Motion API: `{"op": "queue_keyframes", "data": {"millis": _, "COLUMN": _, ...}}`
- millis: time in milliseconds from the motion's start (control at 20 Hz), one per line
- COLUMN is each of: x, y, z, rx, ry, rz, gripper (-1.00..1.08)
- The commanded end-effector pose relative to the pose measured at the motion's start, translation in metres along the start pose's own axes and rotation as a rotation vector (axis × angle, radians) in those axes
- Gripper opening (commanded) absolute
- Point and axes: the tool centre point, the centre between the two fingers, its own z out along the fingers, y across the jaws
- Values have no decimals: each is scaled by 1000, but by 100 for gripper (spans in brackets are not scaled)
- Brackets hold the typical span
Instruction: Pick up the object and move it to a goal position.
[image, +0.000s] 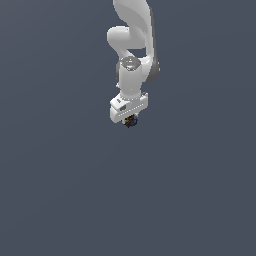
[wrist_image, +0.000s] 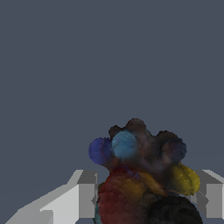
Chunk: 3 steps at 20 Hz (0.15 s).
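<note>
The object (image: 131, 121) is a tiny dark lump with red, yellow and blue specks, sitting right under the white gripper (image: 131, 120) in the exterior view. In the wrist view the object (wrist_image: 140, 175) fills the space between the two grey fingers (wrist_image: 86, 192), which press against its sides. The gripper is shut on the object. The white arm hangs down from above, wrist pointing downward. Whether the object touches the ground cannot be told.
A plain dark blue-grey surface (image: 60, 190) fills both views. No other objects, containers or edges show.
</note>
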Motion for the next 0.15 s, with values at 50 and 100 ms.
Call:
{"op": "queue_keyframes", "data": {"millis": 50, "x": 0, "y": -1, "z": -1, "rx": 0, "ry": 1, "rz": 0, "gripper": -100}}
{"op": "queue_keyframes", "data": {"millis": 100, "x": 0, "y": -1, "z": -1, "rx": 0, "ry": 1, "rz": 0, "gripper": -100}}
